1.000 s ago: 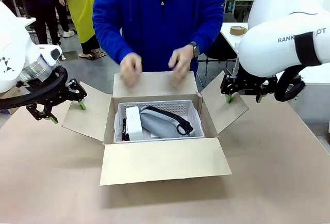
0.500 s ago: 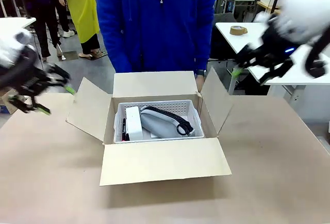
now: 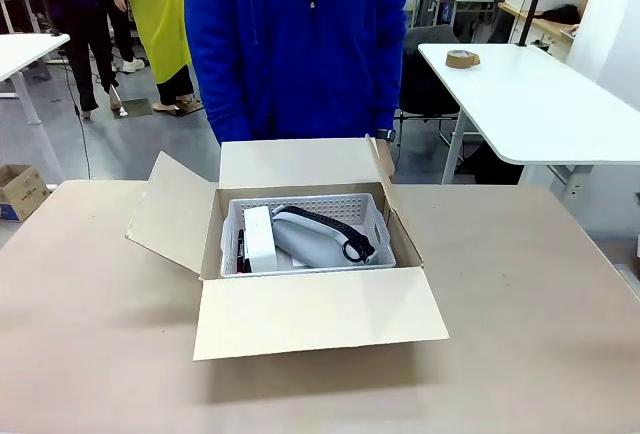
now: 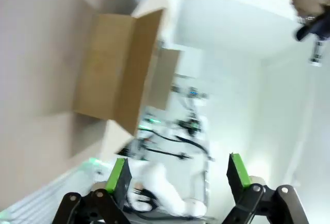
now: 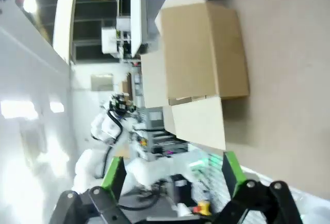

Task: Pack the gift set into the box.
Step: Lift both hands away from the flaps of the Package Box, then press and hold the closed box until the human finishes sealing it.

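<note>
Already the gift set sits inside the open box.

Matt cardboard box, perforated plastic basket

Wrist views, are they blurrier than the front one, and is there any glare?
Front view: sharp, evenly lit, with a soft shadow on the near side of the box. Left wrist view: smeared, box edges soft, white washout on the right. Right wrist view: smeared too, glare along the left.
</note>
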Controlling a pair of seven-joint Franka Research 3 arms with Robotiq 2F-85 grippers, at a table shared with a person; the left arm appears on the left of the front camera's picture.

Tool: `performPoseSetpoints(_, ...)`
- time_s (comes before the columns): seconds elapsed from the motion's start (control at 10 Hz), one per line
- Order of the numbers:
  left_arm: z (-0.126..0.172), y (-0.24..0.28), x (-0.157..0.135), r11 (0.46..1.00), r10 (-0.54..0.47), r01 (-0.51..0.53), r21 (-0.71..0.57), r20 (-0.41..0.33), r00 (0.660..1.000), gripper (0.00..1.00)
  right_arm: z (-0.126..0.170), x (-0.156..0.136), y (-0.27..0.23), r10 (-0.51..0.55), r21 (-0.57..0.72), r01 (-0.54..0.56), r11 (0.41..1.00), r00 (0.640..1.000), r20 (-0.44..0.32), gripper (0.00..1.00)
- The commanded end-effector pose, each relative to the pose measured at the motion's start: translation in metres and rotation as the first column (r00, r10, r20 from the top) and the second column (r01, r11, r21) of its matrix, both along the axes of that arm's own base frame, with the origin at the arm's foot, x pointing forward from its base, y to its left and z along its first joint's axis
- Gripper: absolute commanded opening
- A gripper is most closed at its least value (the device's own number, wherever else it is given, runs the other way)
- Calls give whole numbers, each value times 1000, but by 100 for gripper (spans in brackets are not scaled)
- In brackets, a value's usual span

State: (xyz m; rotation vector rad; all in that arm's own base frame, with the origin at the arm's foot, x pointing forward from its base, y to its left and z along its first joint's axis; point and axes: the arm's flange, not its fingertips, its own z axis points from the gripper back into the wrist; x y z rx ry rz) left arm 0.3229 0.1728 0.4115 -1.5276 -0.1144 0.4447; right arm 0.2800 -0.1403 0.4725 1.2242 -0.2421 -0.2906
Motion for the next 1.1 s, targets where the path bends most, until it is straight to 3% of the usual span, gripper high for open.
performPoseSetpoints(0.0,15,-7,-4,985,1,-3,174,8,1000,98,28,0,31,78,-90,-70,993,993,85,100)
performPoseSetpoints(1.0,15,-7,-4,985,1,-3,174,8,1000,98,28,0,31,78,-90,-70,993,993,85,100)
